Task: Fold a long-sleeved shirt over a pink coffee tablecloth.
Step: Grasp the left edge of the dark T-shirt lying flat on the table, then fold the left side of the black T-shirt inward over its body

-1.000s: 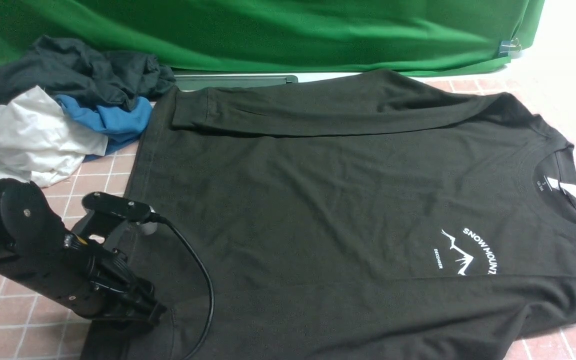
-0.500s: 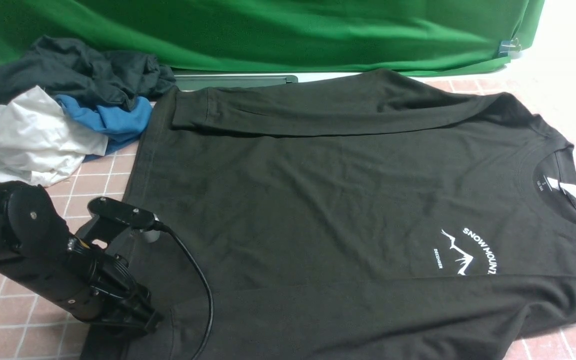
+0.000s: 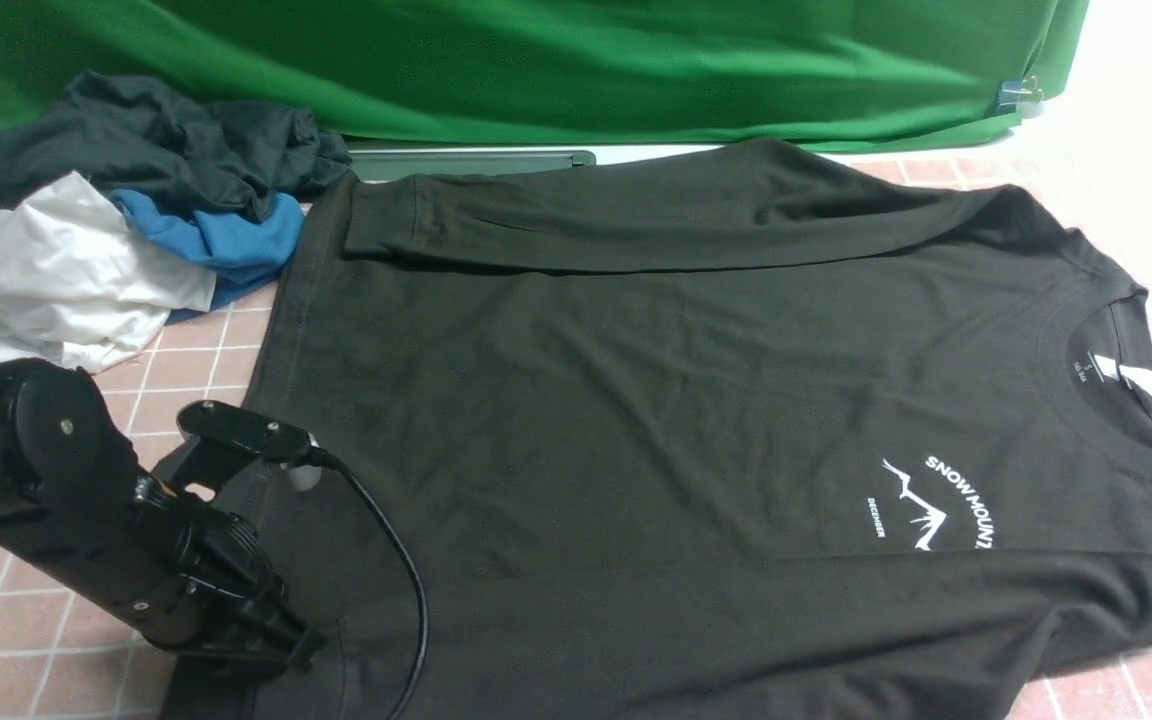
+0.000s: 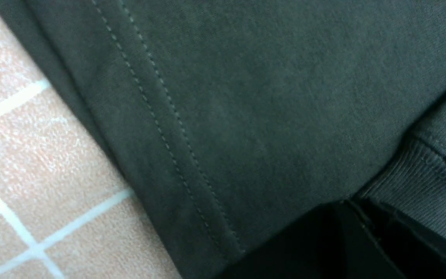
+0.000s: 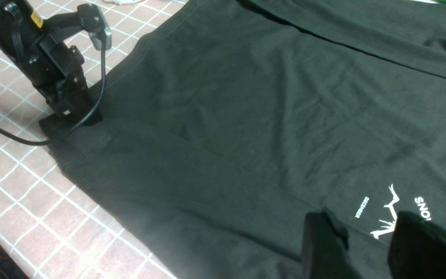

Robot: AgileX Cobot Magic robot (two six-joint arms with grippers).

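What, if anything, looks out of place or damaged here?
Nothing damaged or spilled. The long-sleeved shirt lies flat on the pink coffee tablecloth, sleeves folded in. Only the crumpled heap of dark, white and blue garments beside its hem looks untidy.

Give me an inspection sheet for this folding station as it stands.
Surface: pink coffee tablecloth, white grid, lying flat.
Job's things: long-sleeved shirt spread print up, both sleeves folded across the body.
Clutter: garment heap at the far left, with dark, white and blue pieces.
Grippers: left gripper shut, down at the shirt's hem corner; right gripper part open, raised high at the shirt's shoulder end.
Cables: black cable loops from the left wrist over the shirt.
Surroundings: green backdrop behind.
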